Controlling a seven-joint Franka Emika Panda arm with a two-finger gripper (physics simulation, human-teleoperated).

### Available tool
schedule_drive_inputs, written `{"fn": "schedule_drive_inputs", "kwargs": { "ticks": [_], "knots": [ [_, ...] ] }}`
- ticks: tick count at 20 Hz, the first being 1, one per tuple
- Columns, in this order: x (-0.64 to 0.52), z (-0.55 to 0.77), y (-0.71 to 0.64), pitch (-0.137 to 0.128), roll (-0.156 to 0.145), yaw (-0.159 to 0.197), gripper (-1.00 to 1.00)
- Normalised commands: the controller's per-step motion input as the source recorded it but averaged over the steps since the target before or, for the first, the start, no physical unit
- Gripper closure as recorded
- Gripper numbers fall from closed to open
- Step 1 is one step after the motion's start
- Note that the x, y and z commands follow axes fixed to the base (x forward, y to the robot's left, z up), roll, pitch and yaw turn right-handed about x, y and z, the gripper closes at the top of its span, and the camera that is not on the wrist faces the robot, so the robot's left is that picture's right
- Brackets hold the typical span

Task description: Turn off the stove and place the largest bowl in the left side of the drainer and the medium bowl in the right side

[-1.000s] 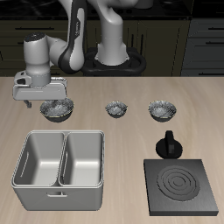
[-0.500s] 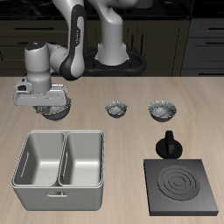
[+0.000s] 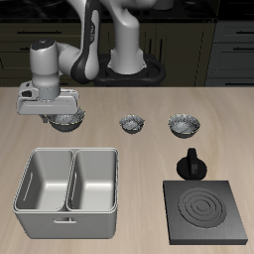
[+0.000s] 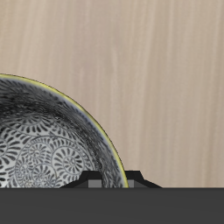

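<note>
In the exterior view, the gripper (image 3: pixel 62 109) hangs over the largest bowl (image 3: pixel 65 122), which sits at about ten o'clock on the table (image 3: pixel 139 159), behind the drainer (image 3: pixel 67 190). The fingers are hidden behind the flange and the bowl's rim, so from here I cannot tell how wide the jaws stand, or whether the bowl is lifted or rests on the wood. The drainer stands at about eight o'clock, both compartments without anything in them; the bowl is just behind it, so the way to a compartment is short, I judge. Two more bowls stand in a row with it: the tiny bowl (image 3: pixel 133 124) near twelve o'clock and the medium bowl (image 3: pixel 183 124) at about one o'clock. The stove (image 3: pixel 205 212) lies at four o'clock, its rings dark, which suggests the burner is already off. The knob (image 3: pixel 190 165) stands apart, just behind the stove.

In the wrist view, the largest bowl (image 4: pixel 52 131) fills much of the picture, its patterned inside and thin yellowish rim are clear. The dark fingers (image 4: pixel 87 180) sit at the rim, at six o'clock of the picture, seemingly one on each side of the wall. This placing fits a pinch on the rim, because the bowl is too wide to take across. Still, I cannot tell if the jaws are closed on it.
</note>
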Motion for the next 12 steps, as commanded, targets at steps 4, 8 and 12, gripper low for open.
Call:
{"fn": "schedule_drive_inputs", "kwargs": {
  "ticks": [4, 8, 12],
  "knots": [
    [-0.07, 0.43, 0.01, 0.060, -0.152, 0.059, 1.00],
    [-0.10, 0.33, -0.04, 0.101, -0.138, -0.028, 1.00],
    [-0.02, 0.48, 0.00, 0.009, -0.167, 0.006, 1.00]
  ]
}}
